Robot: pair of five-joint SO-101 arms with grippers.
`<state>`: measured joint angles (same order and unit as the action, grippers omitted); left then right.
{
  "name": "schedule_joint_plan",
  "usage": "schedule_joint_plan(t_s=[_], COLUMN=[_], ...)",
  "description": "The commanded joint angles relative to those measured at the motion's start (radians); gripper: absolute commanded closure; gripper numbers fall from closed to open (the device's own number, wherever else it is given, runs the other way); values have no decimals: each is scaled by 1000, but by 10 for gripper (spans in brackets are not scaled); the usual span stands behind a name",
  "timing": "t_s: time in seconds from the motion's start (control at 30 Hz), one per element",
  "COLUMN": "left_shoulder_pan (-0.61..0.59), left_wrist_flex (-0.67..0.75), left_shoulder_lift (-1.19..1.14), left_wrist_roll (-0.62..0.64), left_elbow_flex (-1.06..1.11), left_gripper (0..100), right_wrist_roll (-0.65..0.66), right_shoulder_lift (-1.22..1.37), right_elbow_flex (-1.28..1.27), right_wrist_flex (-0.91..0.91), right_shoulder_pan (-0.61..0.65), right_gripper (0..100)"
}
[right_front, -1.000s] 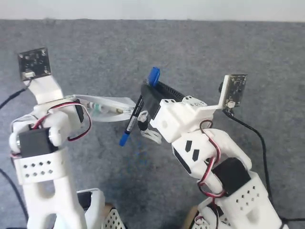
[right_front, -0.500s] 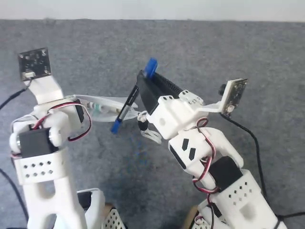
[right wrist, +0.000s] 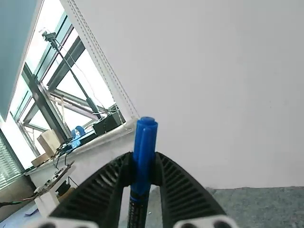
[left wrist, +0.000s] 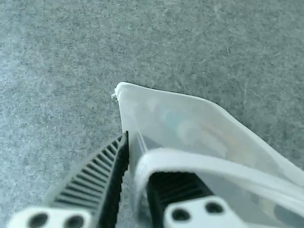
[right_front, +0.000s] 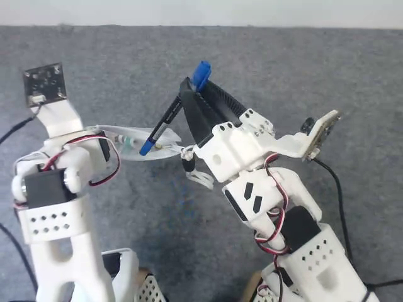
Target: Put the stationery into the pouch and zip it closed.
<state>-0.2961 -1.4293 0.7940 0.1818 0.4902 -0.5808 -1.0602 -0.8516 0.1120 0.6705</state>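
High view: right end effector [right_front: 196,89] pinching blue pen [right_front: 165,119]; left end effector [left wrist: 135,154] pinching pouch [left wrist: 190,126] edge.

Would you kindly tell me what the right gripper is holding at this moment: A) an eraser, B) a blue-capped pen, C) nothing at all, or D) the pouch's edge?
B: the right gripper is shut on the pen, whose blue cap sticks out between its fingers, while the left gripper holds the pouch.
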Motion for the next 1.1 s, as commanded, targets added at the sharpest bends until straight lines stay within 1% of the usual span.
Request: schedule_joint_plan(t_s=[0.0,0.17,0.3,0.4,0.53,0.73,1.0,1.07], left_shoulder_pan=[-11,-11,-11,-11,-11,-8,-9,-9], left_wrist_flex=[40,40,40,40,40,40,48,48], left_shoulder_lift=[26,26,26,26,26,26,26,26], left_wrist_roll=[-11,-11,-25,-25,-25,-25,-25,-26], left_elbow_flex=[-8,-8,-8,-8,-7,-7,-7,-7], left_gripper=[990,990,990,990,990,990,990,990], right_wrist_roll=[23,20,26,95,140,144,144,173], right_shoulder_lift=[62,203,245,239,160,-10,42,50], right_elbow_flex=[8,-5,-77,-130,-190,-259,-296,-315], right_wrist_flex=[-74,-216,-341,-406,-420,-412,-418,-414], right_shoulder_pan=[-25,-82,-56,-22,22,27,39,67], right_gripper=[992,992,992,992,992,992,992,992])
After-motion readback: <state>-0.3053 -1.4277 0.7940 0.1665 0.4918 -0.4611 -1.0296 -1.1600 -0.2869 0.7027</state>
